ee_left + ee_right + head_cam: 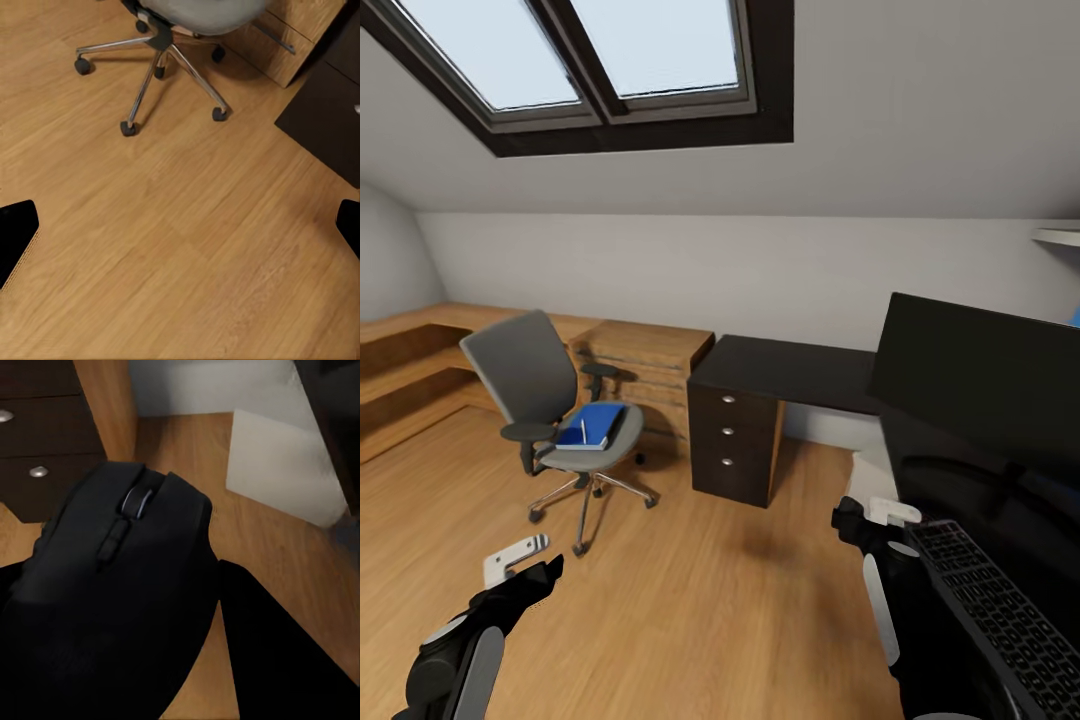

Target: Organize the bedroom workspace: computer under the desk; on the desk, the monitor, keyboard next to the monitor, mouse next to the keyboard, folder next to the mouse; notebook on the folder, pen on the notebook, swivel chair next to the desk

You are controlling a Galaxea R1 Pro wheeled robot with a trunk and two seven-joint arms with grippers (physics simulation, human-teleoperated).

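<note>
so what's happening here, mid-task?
The right gripper is shut on the mouse, held up near the desk edge beside the keyboard and monitor. The left gripper hangs open and empty over the wooden floor. The swivel chair stands apart from the desk, with the blue folder and a small white pen on its seat.

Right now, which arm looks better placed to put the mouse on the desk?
The right. Its end effector already holds the mouse beside the desk; the left end effector hangs open and empty over bare floor.
</note>
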